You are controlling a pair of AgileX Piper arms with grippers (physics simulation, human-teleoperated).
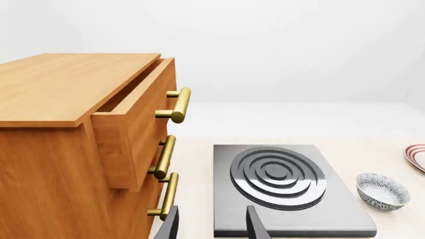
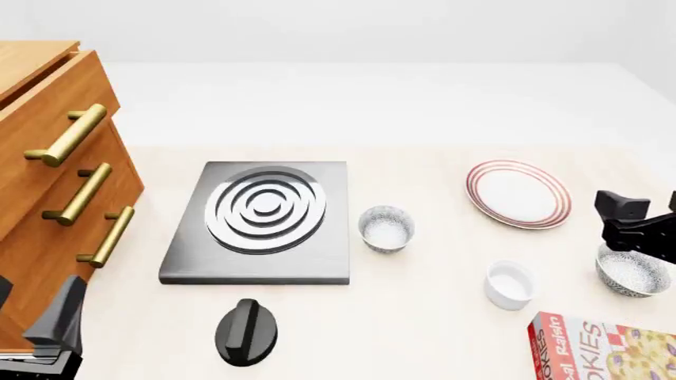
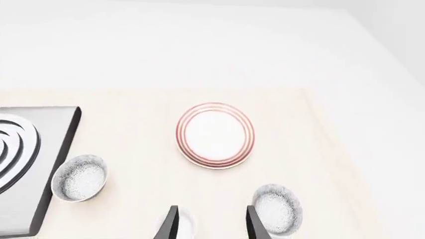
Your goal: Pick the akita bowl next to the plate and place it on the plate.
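The akita bowl [image 2: 632, 275] [image 3: 279, 209], speckled outside and white inside, stands upright on the table at the near right of the red-ringed white plate [image 2: 518, 194] [image 3: 214, 135]. My right gripper [image 2: 631, 226] [image 3: 212, 225] hovers open just above and behind the bowl, holding nothing; one finger overlaps the bowl's edge in the right wrist view. Only a sliver of the plate [image 1: 417, 157] reaches the left wrist view. My left gripper [image 2: 37, 313] [image 1: 212, 226] is open and empty at the near left, by the cabinet.
A look-alike speckled bowl [image 2: 385, 228] [image 1: 381, 190] [image 3: 79, 178] sits beside the grey stove plate [image 2: 264, 218]. A white cup [image 2: 509, 283], a cookie box [image 2: 602, 348] and a black knob [image 2: 246, 331] lie near the front. A wooden drawer cabinet [image 2: 53, 182] stands at left.
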